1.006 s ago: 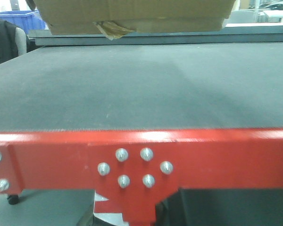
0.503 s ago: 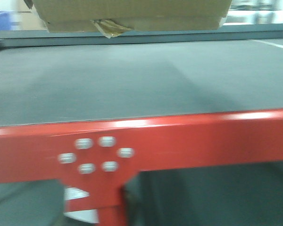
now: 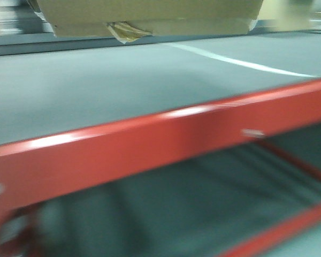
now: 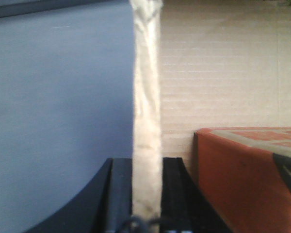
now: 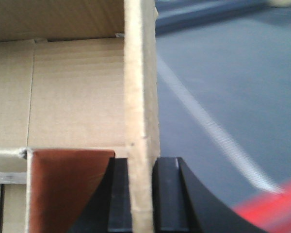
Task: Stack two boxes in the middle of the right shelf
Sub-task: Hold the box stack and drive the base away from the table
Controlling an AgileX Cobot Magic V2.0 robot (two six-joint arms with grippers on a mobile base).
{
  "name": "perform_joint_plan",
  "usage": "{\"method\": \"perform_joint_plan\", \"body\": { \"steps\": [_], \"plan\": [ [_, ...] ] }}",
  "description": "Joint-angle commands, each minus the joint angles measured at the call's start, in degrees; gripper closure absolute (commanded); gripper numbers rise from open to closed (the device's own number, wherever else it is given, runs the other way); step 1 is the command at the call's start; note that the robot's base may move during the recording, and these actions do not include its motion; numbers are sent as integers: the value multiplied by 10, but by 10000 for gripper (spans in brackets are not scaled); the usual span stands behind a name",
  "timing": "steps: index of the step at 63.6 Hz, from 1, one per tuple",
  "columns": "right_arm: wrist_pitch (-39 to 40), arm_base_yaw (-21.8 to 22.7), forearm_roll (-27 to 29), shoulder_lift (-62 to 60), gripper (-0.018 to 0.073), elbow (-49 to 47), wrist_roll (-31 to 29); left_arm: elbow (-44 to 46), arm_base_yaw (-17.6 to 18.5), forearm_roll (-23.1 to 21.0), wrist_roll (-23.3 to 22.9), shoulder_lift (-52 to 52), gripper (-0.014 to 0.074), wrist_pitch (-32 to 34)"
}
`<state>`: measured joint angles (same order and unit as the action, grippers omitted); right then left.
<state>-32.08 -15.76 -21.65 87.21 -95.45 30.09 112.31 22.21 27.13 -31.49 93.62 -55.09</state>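
Note:
A brown cardboard box (image 3: pixel 150 13) hangs at the top of the front view, with torn yellowish tape (image 3: pixel 123 31) under its paler bottom layer. My left gripper (image 4: pixel 146 165) is shut on the box's left wall (image 4: pixel 146 87). My right gripper (image 5: pixel 141 162) is shut on its right wall (image 5: pixel 140 73). An orange-brown box lies inside it, seen in the left wrist view (image 4: pixel 242 174) and the right wrist view (image 5: pixel 68 189). The stainless-steel shelf is out of view.
A red steel beam (image 3: pixel 150 144) crosses the front view at a slant, edging a grey flat surface (image 3: pixel 96 91) below the held box. A white line (image 3: pixel 241 61) runs across the grey at the right. More red framing shows lower right (image 3: pixel 289 225). The view is blurred.
The front view has swung: the red beam slid left and now slants, and its bolt cluster has left the frame. The held box stays at the top, both grippers still on it.

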Motion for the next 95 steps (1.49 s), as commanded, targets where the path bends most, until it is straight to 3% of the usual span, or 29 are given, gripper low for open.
{"method": "perform_joint_plan", "body": {
  "steps": [1,95],
  "plan": [
    [42,7,-15,-15,721,-11,6,6,-2,17,-1,-7,708,6],
    [43,7,-15,-15,721,-11,6,6,-2,17,-1,-7,708,6]
  ]
}}
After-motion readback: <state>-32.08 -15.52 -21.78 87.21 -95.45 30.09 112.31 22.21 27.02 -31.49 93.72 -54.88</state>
